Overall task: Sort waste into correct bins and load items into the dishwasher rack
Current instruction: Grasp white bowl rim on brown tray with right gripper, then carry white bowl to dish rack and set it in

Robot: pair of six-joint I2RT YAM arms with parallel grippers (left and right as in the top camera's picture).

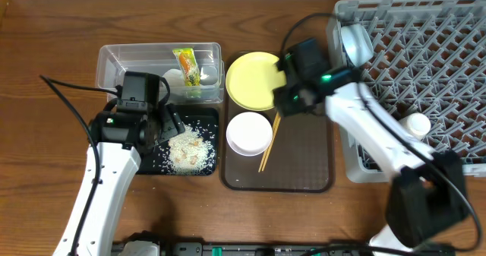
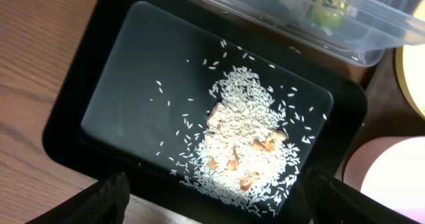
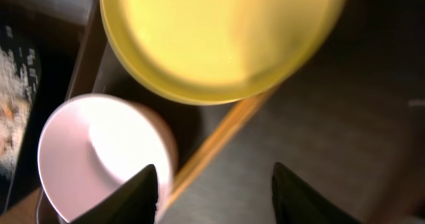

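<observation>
My left gripper [image 1: 167,124] hangs open and empty over the black tray [image 1: 156,163], which holds a pile of rice scraps [image 1: 187,150]. The left wrist view shows the tray [image 2: 133,64] and rice [image 2: 246,131] between the fingers [image 2: 212,207]. The clear tub [image 1: 114,62] holds the snack wrapper [image 1: 187,64] and the white tissue [image 1: 175,77]. My right gripper [image 1: 287,102] is half open and closing above the chopsticks [image 3: 219,137], beside the yellow plate [image 1: 254,80] and the white bowl [image 1: 249,133]. The grey rack [image 1: 425,58] holds the light blue bowl [image 1: 355,45] and the white cup [image 1: 416,124].
The plate, white bowl and chopsticks [image 1: 269,143] lie on the brown serving tray [image 1: 304,172], in the middle between the black tray and the rack. The wooden table [image 1: 45,134] shows at the left and front.
</observation>
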